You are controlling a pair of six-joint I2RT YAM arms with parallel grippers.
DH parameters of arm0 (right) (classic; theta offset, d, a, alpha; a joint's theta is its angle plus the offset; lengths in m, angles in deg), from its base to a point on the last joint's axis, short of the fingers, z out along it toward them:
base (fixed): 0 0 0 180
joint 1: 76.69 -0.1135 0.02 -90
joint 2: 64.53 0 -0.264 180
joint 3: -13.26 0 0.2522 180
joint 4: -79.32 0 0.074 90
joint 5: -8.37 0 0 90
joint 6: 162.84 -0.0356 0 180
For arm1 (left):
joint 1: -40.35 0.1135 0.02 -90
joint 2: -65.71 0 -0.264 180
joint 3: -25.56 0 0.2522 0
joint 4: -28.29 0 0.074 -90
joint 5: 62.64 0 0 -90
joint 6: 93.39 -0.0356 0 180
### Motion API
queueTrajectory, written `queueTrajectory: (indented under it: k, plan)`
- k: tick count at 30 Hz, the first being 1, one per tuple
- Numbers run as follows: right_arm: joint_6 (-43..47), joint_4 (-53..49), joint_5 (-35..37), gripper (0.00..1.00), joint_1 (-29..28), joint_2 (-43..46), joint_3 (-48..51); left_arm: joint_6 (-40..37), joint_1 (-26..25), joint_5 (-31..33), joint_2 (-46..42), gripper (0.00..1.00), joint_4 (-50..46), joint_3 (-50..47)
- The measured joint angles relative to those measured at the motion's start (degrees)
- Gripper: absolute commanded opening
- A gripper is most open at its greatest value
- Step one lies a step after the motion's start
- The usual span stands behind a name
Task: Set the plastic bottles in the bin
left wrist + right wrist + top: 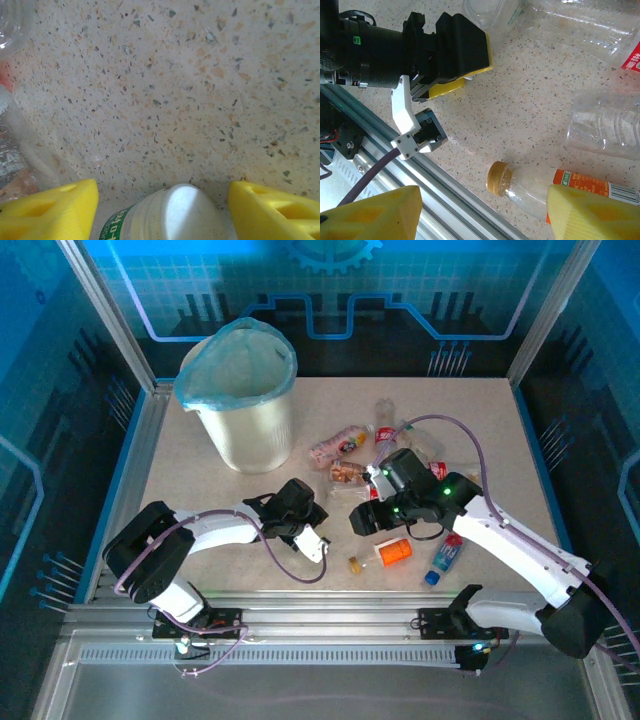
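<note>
left gripper (162,200): jaws are straddling a white-capped bottle (175,212); clamped or loose, cannot tell.
right gripper (484,195): hanging released over the orange-label bottle (555,187) lying on the table (520,115).
bin (250,435): standing far-left, well apart.
risk: round bottle may be squirting free; close wrists risking collision.

A robotics laboratory cell is indicated. The speckled beige stone-patterned desk (200,500) is enclosed by silver aluminium profile posts (100,305) and translucent blue wall panels (330,290) printed with gear and circuit graphics. Two white-and-black robot arms (215,528) are bolted to a slotted aluminium rail (330,625) along the desk's near edge.
</note>
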Motion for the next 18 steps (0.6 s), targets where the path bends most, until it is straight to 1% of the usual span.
queueTrajectory:
  k: [7, 12, 18]
  plan:
    - [-0.22, 1.03, -0.04, 0.68, -1.36, -0.02, 0.00, -1.38, 1.33, -1.18, -0.09, 0.70, 0.57, 0.02]
    - [-0.22, 1.77, -0.09, 0.68, -2.05, -0.26, 0.00, -2.54, 2.89, 0.35, 0.11, 0.69, 1.11, 0.13]
    - [-0.57, 2.60, -0.48, 0.68, -2.80, -0.57, 0.00, -4.15, 3.28, 0.98, 0.24, 0.67, -0.92, 2.34]
